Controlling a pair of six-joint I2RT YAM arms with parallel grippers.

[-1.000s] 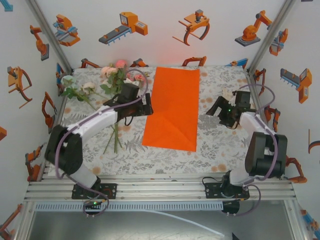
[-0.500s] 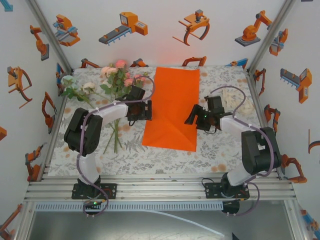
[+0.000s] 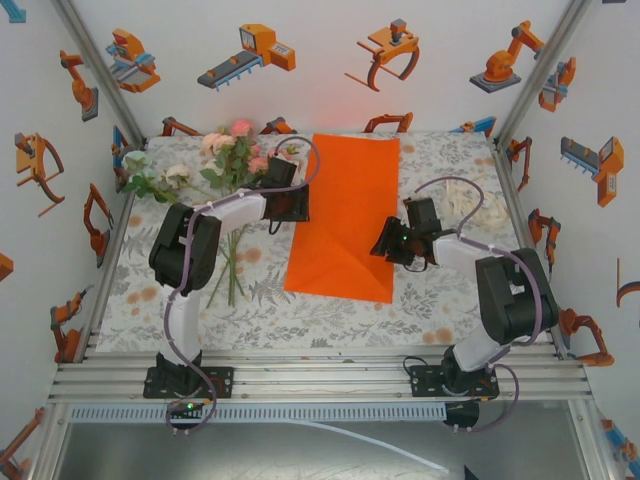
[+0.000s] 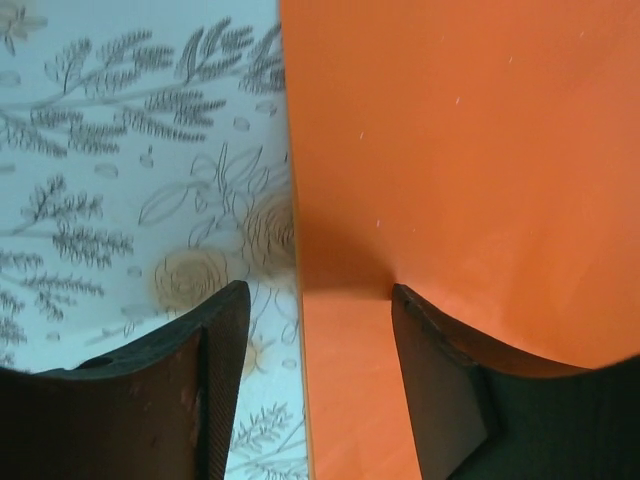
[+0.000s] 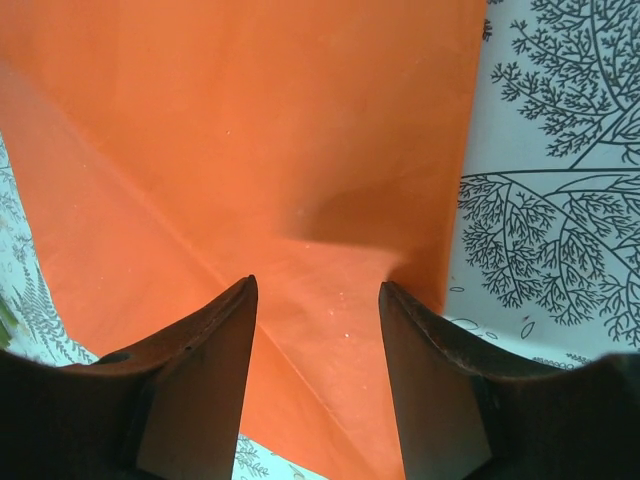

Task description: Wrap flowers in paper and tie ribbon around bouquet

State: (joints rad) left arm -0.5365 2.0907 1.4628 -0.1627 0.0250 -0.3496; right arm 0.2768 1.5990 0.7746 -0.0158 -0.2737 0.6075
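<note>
Orange paper [image 3: 345, 205] is lying flat mid-table on the floral tablecloth [image 3: 440, 290], long side running front to back, with a diagonal crease showing in its near half.

Left gripper [image 3: 302, 204] is sitting at the paper's left edge. In the left wrist view the gripper [image 4: 318, 295] is spread open, holding nothing. The paper [image 4: 450, 150] edge is running up between the two fingers, one finger [image 4: 215, 380] over bare tablecloth [image 4: 120, 150] and the other over orange. A shadow is lying on the sheet by that second finger; I cannot tell if the finger is touching.

Right gripper [image 3: 381, 243] is sitting at the paper's right edge, nearer the front. In the right wrist view the gripper [image 5: 317, 288] is also parted and empty, both fingers over the paper [image 5: 250, 120], with the sheet's right edge and fern-print tablecloth [image 5: 560, 150] just beside.

Flowers [image 3: 228, 155] are lying at the far left, blooms toward the back wall, stems [image 3: 230, 275] pointing to the front. They are off the paper. The left arm [image 3: 235, 212] is crossing over the stems, sitting between blooms and sheet. A purple-grey cable [image 3: 312, 160] is looping by the blooms.

A pale cream heap, likely the ribbon [image 3: 468, 210], is lying right of the paper, with the right arm [image 3: 455, 250] and its cable between them. Robot stickers are covering the walls [image 3: 320, 90].
</note>
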